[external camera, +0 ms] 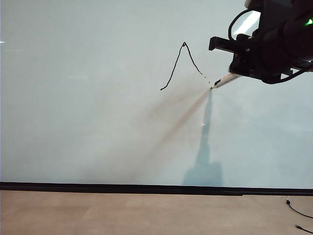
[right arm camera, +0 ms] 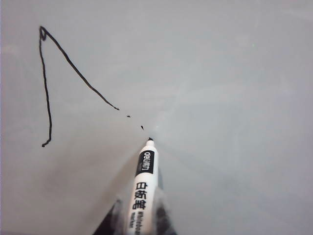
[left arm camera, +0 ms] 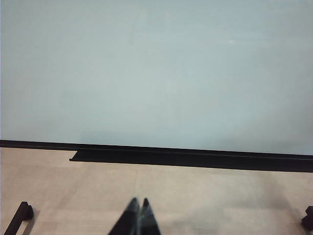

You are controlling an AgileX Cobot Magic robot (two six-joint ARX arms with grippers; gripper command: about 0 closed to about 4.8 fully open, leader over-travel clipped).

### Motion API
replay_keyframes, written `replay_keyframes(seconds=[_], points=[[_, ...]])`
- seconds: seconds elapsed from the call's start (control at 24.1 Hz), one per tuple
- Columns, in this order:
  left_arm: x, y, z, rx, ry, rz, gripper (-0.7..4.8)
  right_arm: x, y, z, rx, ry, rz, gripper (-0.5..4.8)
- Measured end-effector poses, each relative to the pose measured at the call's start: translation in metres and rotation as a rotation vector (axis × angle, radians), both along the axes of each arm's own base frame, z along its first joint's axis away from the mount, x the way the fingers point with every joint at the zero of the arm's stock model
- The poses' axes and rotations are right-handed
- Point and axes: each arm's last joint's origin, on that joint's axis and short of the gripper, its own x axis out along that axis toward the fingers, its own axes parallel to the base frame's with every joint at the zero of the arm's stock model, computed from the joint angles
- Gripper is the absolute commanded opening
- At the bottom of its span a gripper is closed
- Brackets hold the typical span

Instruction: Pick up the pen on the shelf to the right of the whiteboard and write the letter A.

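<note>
Against the whiteboard [external camera: 98, 122], upper right in the exterior view, the right gripper [external camera: 240, 73] holds the pen [external camera: 225, 80], a white marker with black printing on its barrel. Its jaws pinch the marker's barrel; in the right wrist view the right gripper [right arm camera: 137, 220] shows only as blurred dark fingers on either side of the pen [right arm camera: 142, 191]. The dark tip of the pen touches the board, or sits just off it, at the lower end of the drawn line.

The letter A [external camera: 182, 66] is unfinished: a left leg rising to a pointed top, then a right leg that runs down solid and breaks into a few small dots just before the pen tip. No crossbar is drawn. The right wrist view shows the same strokes [right arm camera: 68, 83], with the dots leading to the tip.

The pen's shadow falls down the board below the tip. A thin black strip [external camera: 146, 187] runs along the board's lower edge, above a beige surface [external camera: 122, 213].

The left gripper [left arm camera: 138, 218] sits low over the beige surface, well apart from the board, its two dark fingertips pressed together and holding nothing. A black ledge [left arm camera: 186, 159] lies along the board's foot ahead of it.
</note>
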Motion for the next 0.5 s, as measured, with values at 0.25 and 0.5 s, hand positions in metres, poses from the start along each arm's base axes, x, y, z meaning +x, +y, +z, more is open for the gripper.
replay_keyframes(seconds=[0.25, 0.5], points=[[0.0000, 0.0000, 0.0000, 0.000, 0.000, 0.000, -0.04, 0.0000, -0.0002, -0.0003, 0.000, 0.003, -0.007, -0.09], [0.0000, 0.0000, 0.0000, 0.000, 0.000, 0.000, -0.04, 0.0000, -0.0002, 0.0002, 0.003, -0.003, -0.007, -0.09]])
